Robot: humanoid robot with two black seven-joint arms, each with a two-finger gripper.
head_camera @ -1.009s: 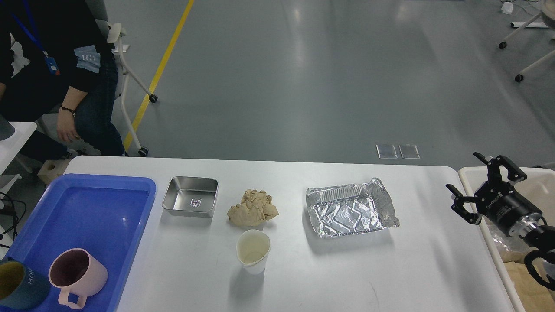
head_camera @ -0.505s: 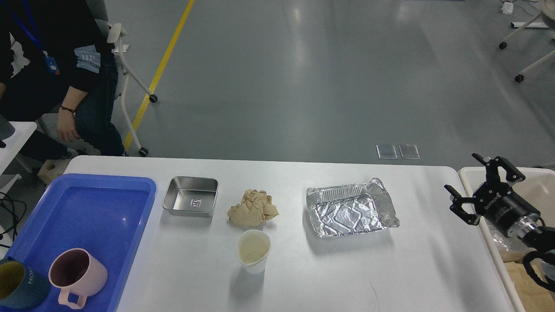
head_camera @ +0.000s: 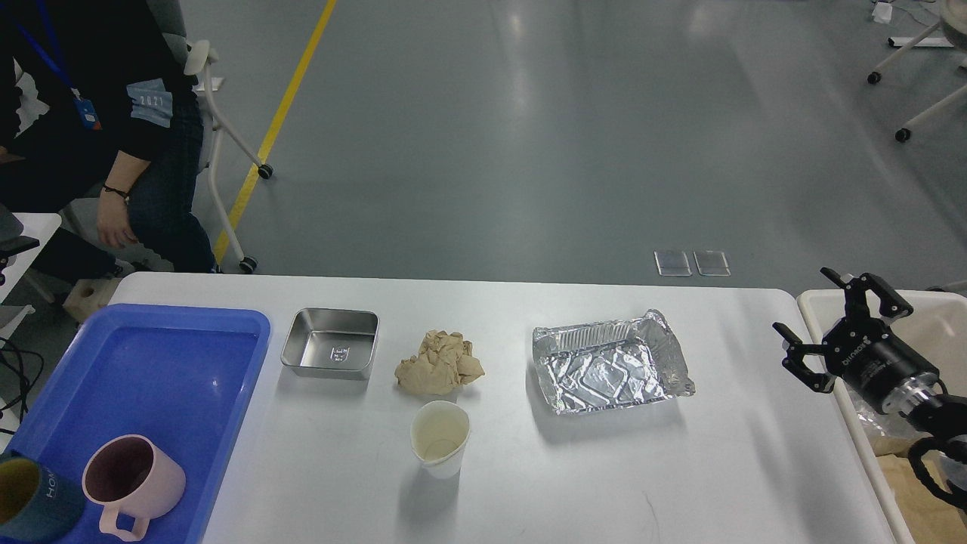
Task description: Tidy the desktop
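Observation:
The white desktop [head_camera: 498, 483] carries a small steel tray [head_camera: 331, 353], a crumpled brown paper ball [head_camera: 440, 363], a white paper cup [head_camera: 440, 438] standing upright, and a crumpled foil tray [head_camera: 610, 365]. My right gripper [head_camera: 810, 315] hovers over the desktop's right edge, well right of the foil tray, open with nothing between its fingers. My left gripper is just in view at the left edge.
A blue plastic tray [head_camera: 159, 370] at the left holds a pink mug [head_camera: 130, 481] and a dark teal mug [head_camera: 30, 499]. A cream bin [head_camera: 937, 317] stands beyond the right edge. A seated person [head_camera: 91, 128] is at the far left.
My right gripper has not moved. The objects on the desktop have not moved among themselves.

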